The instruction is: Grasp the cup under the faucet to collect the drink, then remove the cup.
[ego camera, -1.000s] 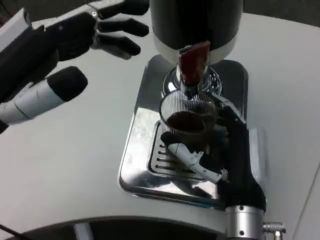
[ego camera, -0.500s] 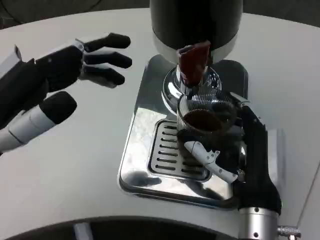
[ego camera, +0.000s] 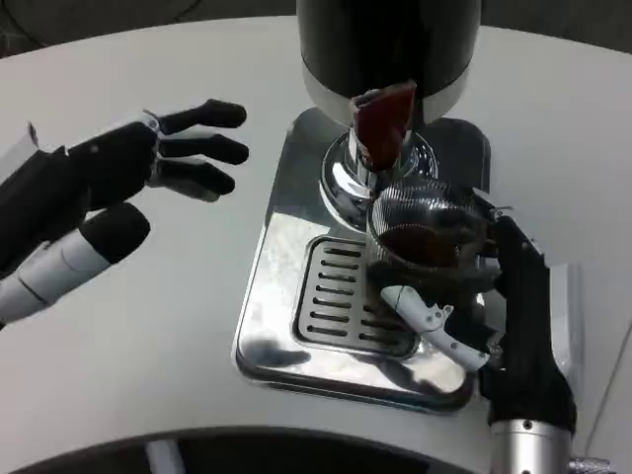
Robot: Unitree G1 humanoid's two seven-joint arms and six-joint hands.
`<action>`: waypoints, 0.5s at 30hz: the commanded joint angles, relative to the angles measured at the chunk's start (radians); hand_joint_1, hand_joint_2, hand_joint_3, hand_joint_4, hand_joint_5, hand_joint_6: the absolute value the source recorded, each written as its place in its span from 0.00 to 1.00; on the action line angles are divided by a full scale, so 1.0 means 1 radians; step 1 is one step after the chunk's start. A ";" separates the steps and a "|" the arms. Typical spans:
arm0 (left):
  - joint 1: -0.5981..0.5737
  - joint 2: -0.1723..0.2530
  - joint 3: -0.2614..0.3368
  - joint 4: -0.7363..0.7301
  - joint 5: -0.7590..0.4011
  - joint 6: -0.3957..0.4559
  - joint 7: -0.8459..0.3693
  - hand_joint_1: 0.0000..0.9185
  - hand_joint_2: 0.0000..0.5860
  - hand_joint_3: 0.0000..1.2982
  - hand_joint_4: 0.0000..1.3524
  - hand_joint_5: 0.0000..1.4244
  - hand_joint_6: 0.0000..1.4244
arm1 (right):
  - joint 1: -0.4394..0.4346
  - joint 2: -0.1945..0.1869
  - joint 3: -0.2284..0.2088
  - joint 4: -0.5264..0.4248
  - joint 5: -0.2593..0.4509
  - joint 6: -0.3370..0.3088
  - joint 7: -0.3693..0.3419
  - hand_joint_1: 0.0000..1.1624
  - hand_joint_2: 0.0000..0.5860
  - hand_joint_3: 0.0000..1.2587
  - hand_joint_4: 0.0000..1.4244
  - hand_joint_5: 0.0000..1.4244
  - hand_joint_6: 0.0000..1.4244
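Cup [ego camera: 427, 229] of ribbed clear glass, one only, sits tilted in my right hand [ego camera: 494, 316], with dark drink showing inside it. I see it just below and to the right of the red faucet lever [ego camera: 384, 123], over the right part of the slotted drip grate [ego camera: 346, 296]. My right fingers [ego camera: 434, 324] are wrapped around the cup's lower wall from the near side; whether its base touches the grate I cannot quite tell, since the hand covers it.

One dispenser [ego camera: 387, 44], black with a pale band at its bottom, stands at the back of one shiny metal tray [ego camera: 272, 247], and its chrome spout base rises right behind the cup, close against the glass. The tray lies on the white tabletop [ego camera: 148, 326].

My left hand [ego camera: 128, 163] hovers over the tabletop well to the left of the tray, fingers [ego camera: 202, 148] spread apart and pointing toward the dispenser, holding nothing.
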 commanded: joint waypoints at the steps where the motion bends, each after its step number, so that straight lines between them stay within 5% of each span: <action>1: 0.039 -0.012 0.008 -0.016 0.012 -0.019 0.017 0.00 0.13 0.18 0.21 0.25 0.25 | 0.024 0.003 -0.003 -0.057 0.006 -0.051 0.007 0.73 0.34 0.61 0.63 0.79 0.66; 15: 0.082 -0.018 0.007 0.006 0.053 -0.036 0.036 0.00 0.14 0.18 0.21 0.25 0.25 | 0.091 -0.024 -0.021 -0.131 0.017 -0.062 0.059 0.74 0.33 0.63 0.66 0.82 0.71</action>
